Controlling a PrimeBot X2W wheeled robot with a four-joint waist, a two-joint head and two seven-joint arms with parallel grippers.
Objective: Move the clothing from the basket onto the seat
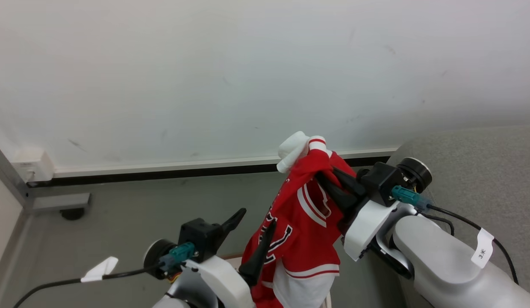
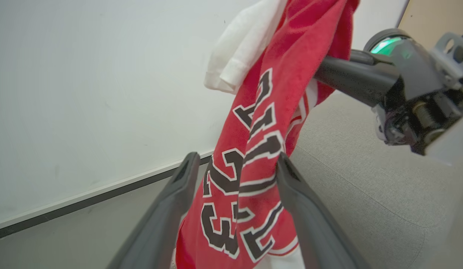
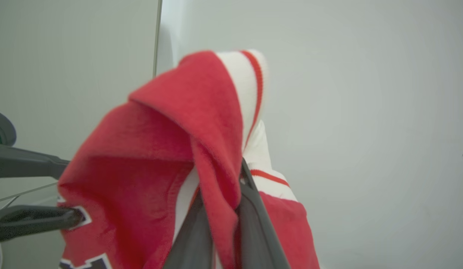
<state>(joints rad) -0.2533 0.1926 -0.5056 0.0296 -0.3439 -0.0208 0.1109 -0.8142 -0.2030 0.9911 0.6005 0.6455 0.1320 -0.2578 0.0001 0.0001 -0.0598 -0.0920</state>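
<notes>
The clothing (image 1: 301, 231), a red jersey with white and black trim and a "23" (image 2: 235, 209), hangs in the air from my right gripper (image 1: 333, 186), which is shut on its upper folds (image 3: 216, 157). White fabric (image 1: 292, 149) bunches at the top. My left gripper (image 1: 256, 219) stands open lower down, its fingers (image 2: 183, 186) on either side of the hanging cloth without pinching it. The light-grey seat (image 1: 483, 171) (image 2: 366, 194) lies to the right, behind the right arm. A sliver of the basket's pale rim (image 1: 231, 258) peeks out under the left gripper.
A white wall (image 1: 248, 77) with a dark baseboard runs across the back above a grey floor (image 1: 132, 214). A white wall box (image 1: 30, 164) and a grey metal foot with a caster (image 1: 62, 204) sit at the far left.
</notes>
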